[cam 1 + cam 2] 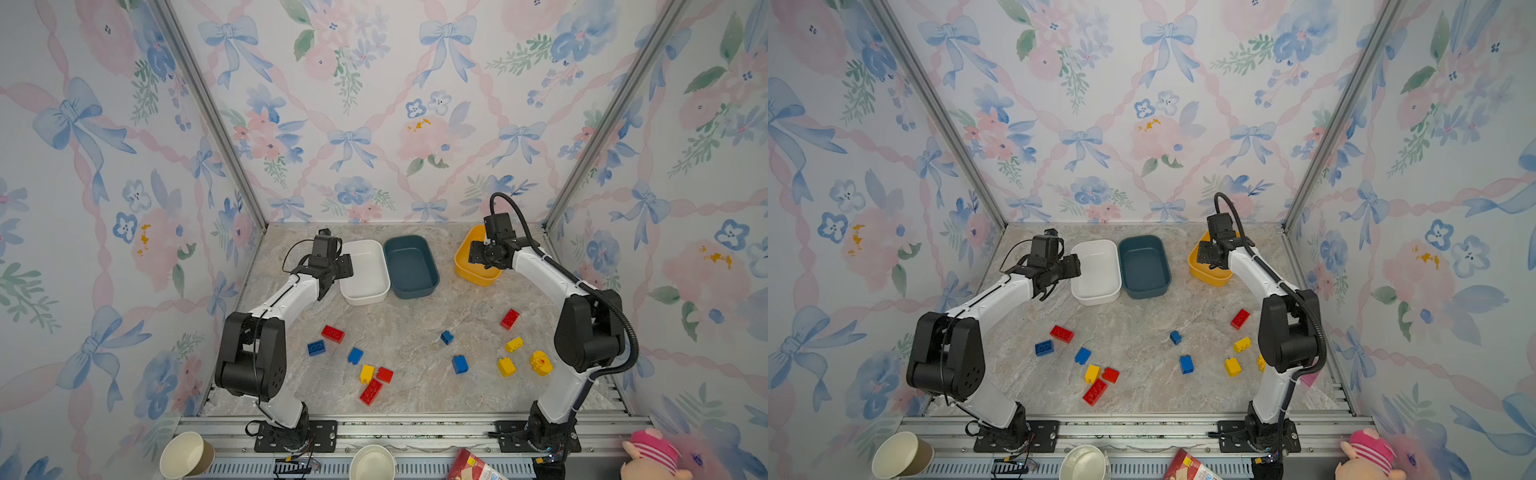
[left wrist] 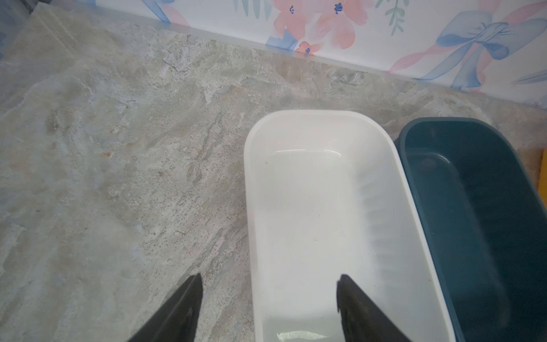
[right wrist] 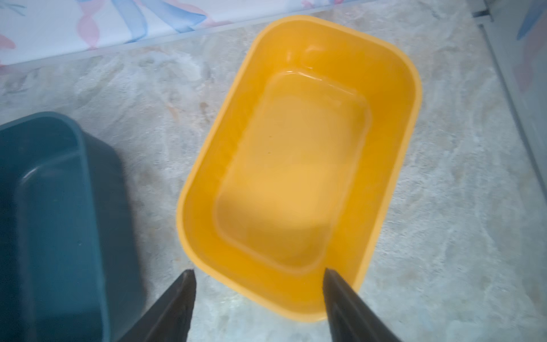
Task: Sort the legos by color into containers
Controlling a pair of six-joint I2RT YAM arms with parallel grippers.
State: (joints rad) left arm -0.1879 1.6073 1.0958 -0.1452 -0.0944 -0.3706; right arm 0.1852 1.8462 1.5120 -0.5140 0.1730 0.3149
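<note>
Your left gripper and right gripper hung spread, empty; the nearest yellow lego lay well behind the right's jaws.

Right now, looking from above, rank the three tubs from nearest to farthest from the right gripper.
1. Yellow tub, just below the right gripper, on the right.
2. Teal tub, in the middle.
3. White tub, farthest left.
</note>
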